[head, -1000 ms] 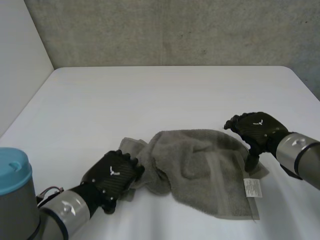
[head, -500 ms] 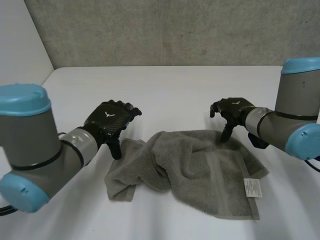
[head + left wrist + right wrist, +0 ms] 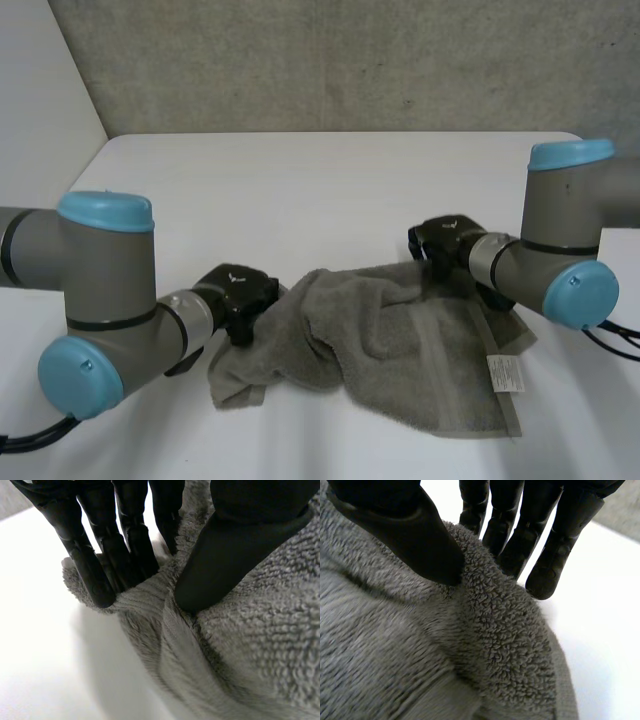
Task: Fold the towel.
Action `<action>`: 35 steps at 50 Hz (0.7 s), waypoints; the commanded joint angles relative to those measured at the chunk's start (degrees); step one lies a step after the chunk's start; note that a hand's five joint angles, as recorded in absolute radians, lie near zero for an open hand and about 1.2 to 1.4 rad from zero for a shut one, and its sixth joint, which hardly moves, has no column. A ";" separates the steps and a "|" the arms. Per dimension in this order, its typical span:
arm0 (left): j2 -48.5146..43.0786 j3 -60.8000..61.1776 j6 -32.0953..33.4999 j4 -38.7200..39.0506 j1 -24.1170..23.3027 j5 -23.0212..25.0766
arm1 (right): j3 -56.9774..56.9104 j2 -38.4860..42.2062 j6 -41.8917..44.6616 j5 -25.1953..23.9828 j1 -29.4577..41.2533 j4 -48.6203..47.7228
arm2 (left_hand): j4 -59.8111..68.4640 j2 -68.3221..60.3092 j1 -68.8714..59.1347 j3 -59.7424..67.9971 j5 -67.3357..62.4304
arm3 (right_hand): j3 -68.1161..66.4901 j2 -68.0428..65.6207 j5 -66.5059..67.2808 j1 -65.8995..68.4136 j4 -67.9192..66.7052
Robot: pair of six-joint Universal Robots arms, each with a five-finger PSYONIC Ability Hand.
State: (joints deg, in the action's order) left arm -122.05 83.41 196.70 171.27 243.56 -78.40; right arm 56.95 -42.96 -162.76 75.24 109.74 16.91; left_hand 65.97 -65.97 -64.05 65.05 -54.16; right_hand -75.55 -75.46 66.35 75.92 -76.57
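A crumpled grey towel (image 3: 390, 335) lies near the front middle of the white table (image 3: 300, 190). Its white label (image 3: 506, 376) faces up at the front right. My left hand (image 3: 240, 292) sits low at the towel's far left corner. In the left wrist view that hand (image 3: 235, 550) pinches a ridge of the towel (image 3: 250, 645) between its thumb and its fingers (image 3: 100, 570). My right hand (image 3: 445, 240) is at the towel's far right edge. There its thumb (image 3: 410, 535) presses the towel (image 3: 420, 645) against the fingers (image 3: 520, 535) behind the edge.
A grey concrete wall (image 3: 350, 60) runs behind the table's far edge, and a pale wall (image 3: 40, 120) stands at the left. Both arms' elbows (image 3: 100, 300) (image 3: 565, 240) lean in over the table on either side of the towel.
Both hands have dropped from just above the towel's far edge onto it, and their fingers have closed on the cloth. The towel's far edge is bunched a little under them.
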 commanded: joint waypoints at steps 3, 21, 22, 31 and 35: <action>4.17 -17.17 -0.07 -0.59 -1.60 -4.19 | -8.96 -9.86 -1.06 0.17 0.12 -4.25 | 14.03 -14.03 -15.95 14.95 -15.84 | -4.45 -4.54 3.65 4.08 -3.43; 14.30 -1.28 -15.65 13.48 -1.95 -16.70 | 13.24 -25.95 12.33 -3.07 0.56 -10.33 | 14.03 -14.03 -15.95 14.95 -15.84 | -4.45 -4.54 3.65 4.08 -3.43; 13.69 3.56 -15.65 14.70 -2.04 -16.35 | 15.97 -25.60 16.73 -3.26 0.73 -9.80 | 14.03 -14.03 -15.95 14.95 -15.84 | -4.45 -4.54 3.65 4.08 -3.43; 11.05 20.11 -15.47 20.16 -2.04 -15.82 | 32.70 -21.90 32.51 -1.68 0.82 -8.65 | 14.03 -14.03 -15.95 14.95 -15.84 | -4.45 -4.54 3.65 4.08 -3.43; 12.27 24.07 -14.86 19.46 -2.04 -15.21 | 38.66 -22.51 33.48 2.53 0.04 -8.64 | 14.03 -14.03 -15.95 14.95 -15.84 | -4.45 -4.54 3.65 4.08 -3.43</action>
State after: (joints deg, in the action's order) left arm -110.50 101.57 181.23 190.65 241.52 -94.17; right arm 88.55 -65.51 -131.02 73.48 110.54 8.54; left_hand 69.87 -69.59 -65.58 69.28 -56.96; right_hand -75.55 -75.46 66.35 76.18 -76.73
